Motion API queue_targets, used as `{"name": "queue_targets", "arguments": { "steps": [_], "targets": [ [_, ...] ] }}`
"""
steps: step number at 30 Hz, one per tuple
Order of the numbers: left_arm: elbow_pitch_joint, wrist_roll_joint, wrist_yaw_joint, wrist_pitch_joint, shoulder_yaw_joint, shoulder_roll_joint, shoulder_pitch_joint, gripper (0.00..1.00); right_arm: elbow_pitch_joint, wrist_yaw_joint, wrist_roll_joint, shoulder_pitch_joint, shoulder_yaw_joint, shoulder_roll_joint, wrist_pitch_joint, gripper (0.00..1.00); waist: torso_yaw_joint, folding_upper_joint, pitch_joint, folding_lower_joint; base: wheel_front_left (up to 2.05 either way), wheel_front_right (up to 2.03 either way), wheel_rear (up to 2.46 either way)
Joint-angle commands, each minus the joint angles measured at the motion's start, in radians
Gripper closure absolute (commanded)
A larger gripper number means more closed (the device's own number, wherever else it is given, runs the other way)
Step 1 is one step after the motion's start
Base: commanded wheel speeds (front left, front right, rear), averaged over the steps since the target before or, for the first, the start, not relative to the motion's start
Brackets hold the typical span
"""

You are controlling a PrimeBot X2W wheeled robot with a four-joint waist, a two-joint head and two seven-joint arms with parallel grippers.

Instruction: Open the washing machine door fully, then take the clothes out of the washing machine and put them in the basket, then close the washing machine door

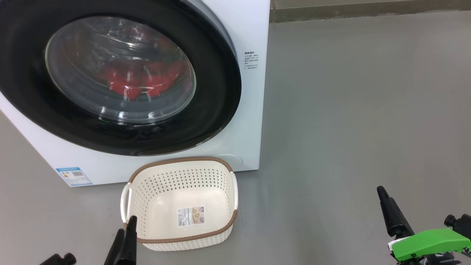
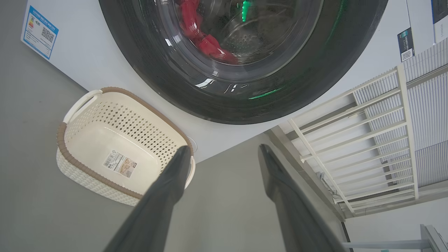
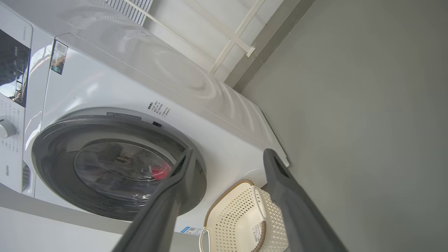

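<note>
The left gripper [image 2: 223, 148] rises from the bottom middle of the left wrist view. Its two dark fingers are spread wide, with only grey floor [image 2: 224, 196] between them. The tip of one finger overlaps the near rim of the basket [image 2: 61, 140] in that frame.

The right gripper [image 3: 230, 151] is likewise released in the right wrist view, its fingers apart and grasping nothing. In the head view it shows at the lower right, with a green part [image 1: 427, 243] behind its finger.

The basket stands upright on the floor at the lower centre of the head view, just in front of the washing machine [image 1: 254, 110]. A paper label [image 1: 190, 216] lies on its bottom.

The washing machine fills the upper left of the head view, with a blue label [image 1: 73, 176] at its lower left corner. The washing machine door [image 1: 29, 92] sits shut against the white front. The clothes [image 1: 140, 81] show red through its glass, inside the drum.

A white railing [image 2: 367, 140] stands at the right of the left wrist view.
</note>
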Motion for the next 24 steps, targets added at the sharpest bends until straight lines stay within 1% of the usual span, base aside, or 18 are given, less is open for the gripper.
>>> {"name": "queue_targets", "arguments": {
  "steps": [1,12,24],
  "targets": [
    [-0.035,0.041,0.013,-0.014,0.005,0.021,0.0,0.0,-0.03,0.0,-0.039,-0.011,0.007,-0.023,-0.013,0.0,0.0,0.0,0.0,-0.0001,0.0,0.0,0.0],
    [-0.048,0.164,0.059,-0.044,-0.026,0.04,0.01,0.0,-0.022,0.0,-0.164,-0.009,0.029,-0.037,-0.042,0.0,0.004,0.0,-0.002,-0.0001,0.0,0.0,0.0],
    [-0.069,0.304,0.083,-0.079,-0.048,0.05,0.022,0.0,-0.015,0.0,-0.286,-0.008,0.063,-0.058,-0.078,0.0,0.01,0.0,-0.002,-0.0001,0.0,0.0,0.0]
  ]
}}
